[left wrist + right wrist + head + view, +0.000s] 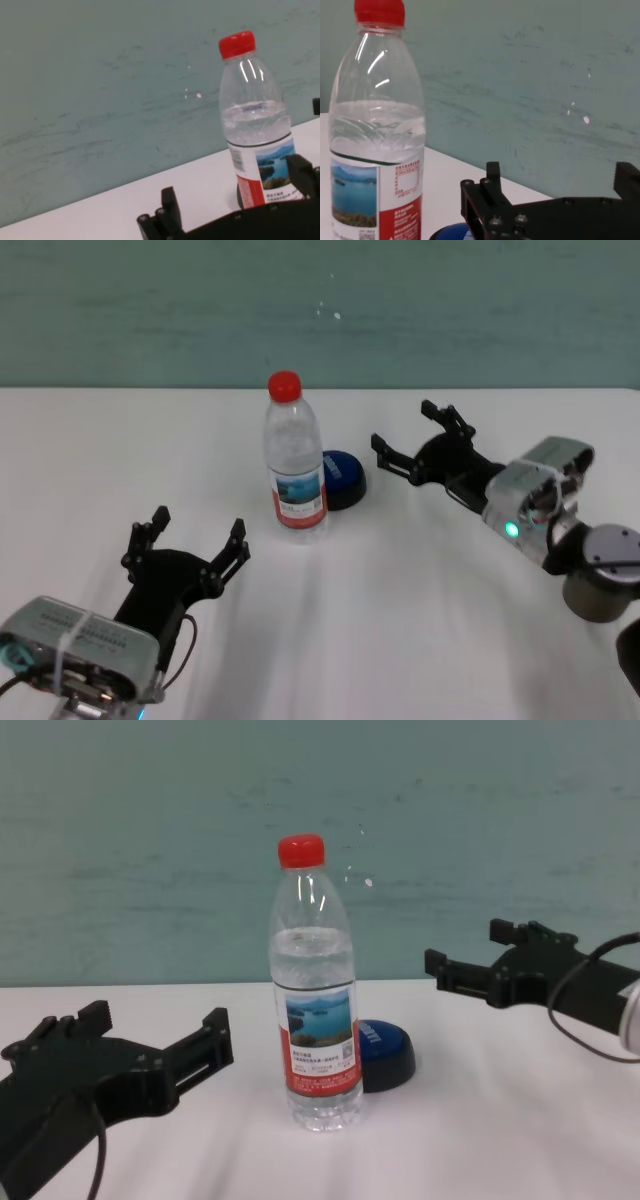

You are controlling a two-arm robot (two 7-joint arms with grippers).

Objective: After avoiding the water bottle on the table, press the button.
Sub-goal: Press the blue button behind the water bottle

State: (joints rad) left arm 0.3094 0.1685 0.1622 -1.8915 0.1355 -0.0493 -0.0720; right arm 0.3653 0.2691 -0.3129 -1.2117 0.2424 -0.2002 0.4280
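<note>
The water bottle [294, 455] stands upright in the middle of the white table [420, 630], clear with a red cap and a lake label; it also shows in the chest view [317, 990]. The blue button [343, 478] sits just behind and to the right of the bottle, partly hidden by it, and shows in the chest view [385, 1054]. My right gripper [412, 436] is open, raised above the table to the right of the button. My left gripper [196, 536] is open, near the front left, short of the bottle. The bottle also shows in the left wrist view [255, 125] and the right wrist view [377, 130].
A teal wall [320, 310] runs along the table's far edge. The right forearm [540, 502] stretches across the right side of the table. Bare tabletop lies in front of the bottle and to the far left.
</note>
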